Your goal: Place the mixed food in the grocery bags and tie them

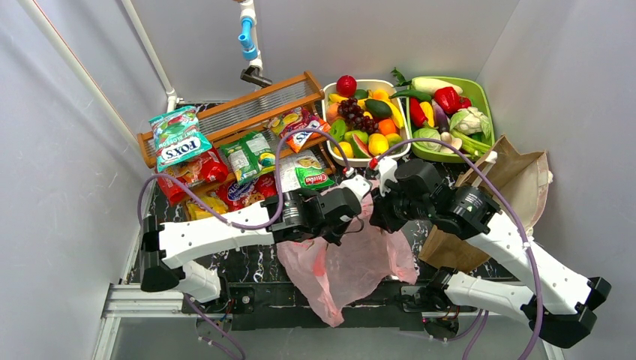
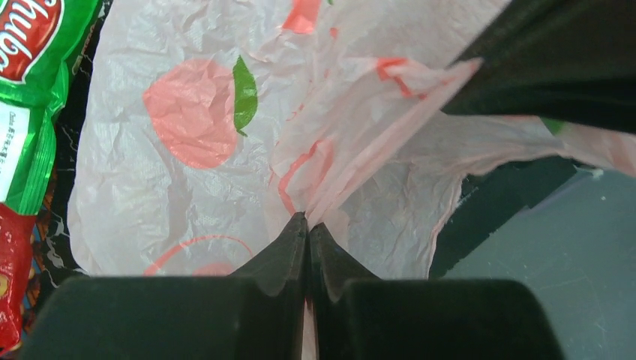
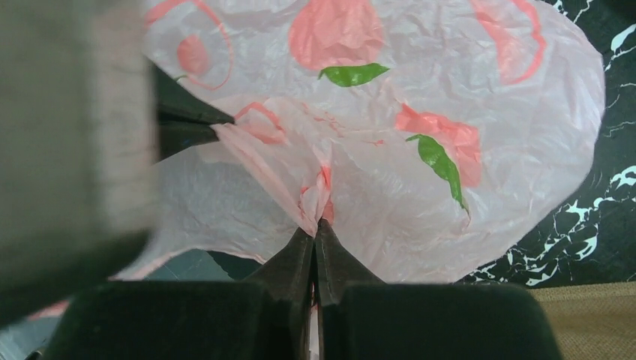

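The pink fruit-printed grocery bag [image 1: 346, 264] hangs crumpled off the table's near edge between my two arms. My left gripper [image 2: 308, 223] is shut on a gathered fold of its thin film [image 2: 352, 150]. My right gripper [image 3: 315, 229] is shut on another bunched fold of the same bag [image 3: 420, 195], close beside the left one. In the top view the left gripper [image 1: 361, 213] and right gripper [image 1: 378, 214] meet tip to tip over the bag's upper edge. The brown paper bag [image 1: 513, 187] lies at the right. Toy fruit [image 1: 364, 118], vegetables [image 1: 448, 112] and snack packets [image 1: 247, 159] lie behind.
A white basket [image 1: 327, 112] holds the fruit and a green tray [image 1: 486, 105] the vegetables at the back. A wooden rack [image 1: 225, 114] stands behind the packets. A green packet [image 2: 30, 97] lies left of the bag. White walls close in on both sides.
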